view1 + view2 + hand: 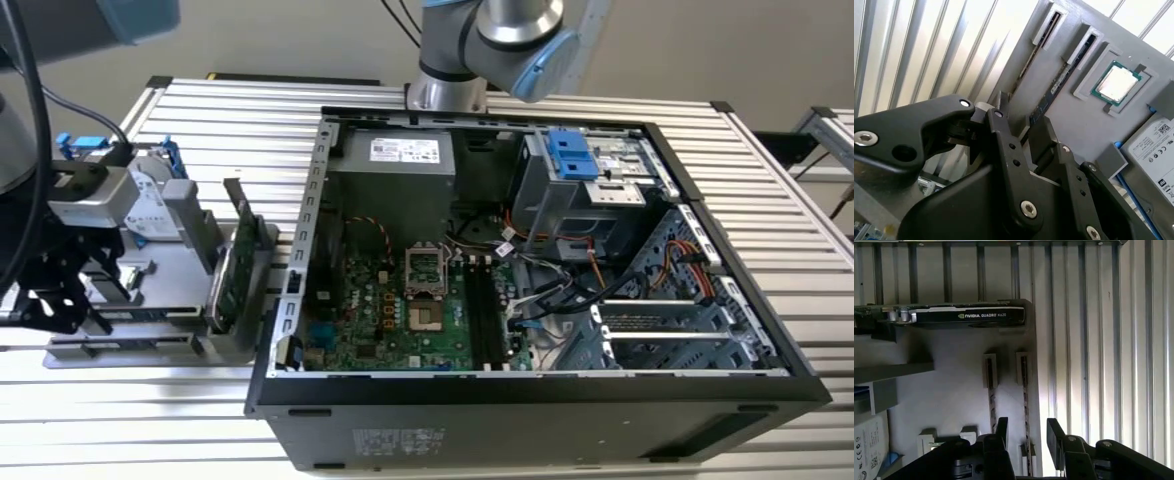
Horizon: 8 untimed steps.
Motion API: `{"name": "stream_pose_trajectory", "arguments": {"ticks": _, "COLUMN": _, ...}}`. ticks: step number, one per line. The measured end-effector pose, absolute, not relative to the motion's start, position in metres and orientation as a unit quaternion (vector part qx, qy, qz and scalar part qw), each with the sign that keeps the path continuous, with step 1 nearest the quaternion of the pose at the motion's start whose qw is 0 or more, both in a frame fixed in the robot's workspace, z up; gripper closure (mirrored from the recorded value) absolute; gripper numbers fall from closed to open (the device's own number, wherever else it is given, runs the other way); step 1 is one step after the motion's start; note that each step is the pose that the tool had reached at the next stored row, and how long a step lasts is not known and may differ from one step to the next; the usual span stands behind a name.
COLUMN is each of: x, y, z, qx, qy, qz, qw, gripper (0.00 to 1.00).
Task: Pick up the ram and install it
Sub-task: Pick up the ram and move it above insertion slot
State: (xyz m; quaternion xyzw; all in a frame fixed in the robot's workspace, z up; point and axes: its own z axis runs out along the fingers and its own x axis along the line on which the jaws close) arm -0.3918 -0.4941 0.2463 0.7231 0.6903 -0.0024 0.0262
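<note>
The ram [1026, 407] is a thin stick seen edge-on, standing in a slot of the grey holder plate [954, 390]. In the second wrist view it shows as a narrow blue strip [1054, 90]. My gripper [1028, 437] is open and low over the plate, with one black finger [1003, 432] on each side of the stick and a gap to both. Its fingers [999, 130] also straddle the stick's near end in the second wrist view. The open computer case [307, 250] holds the motherboard with its long black slots [487, 320].
A second thin slot [991, 390] runs beside the ram. On the same plate stand a black and green graphics card [964, 315], a processor chip [1116, 82] and a hard drive [1154, 145]. The holder [147, 340] sits at the exterior view's left of the case on a slatted metal table [787, 170].
</note>
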Motion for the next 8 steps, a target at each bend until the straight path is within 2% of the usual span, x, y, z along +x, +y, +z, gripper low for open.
{"name": "stream_pose_trajectory", "arguments": {"ticks": 8, "x": -0.3919, "y": -0.4941, "z": 0.2383, "qx": 0.722, "qy": 0.692, "qz": -0.003, "qw": 0.026, "gripper": 0.0}}
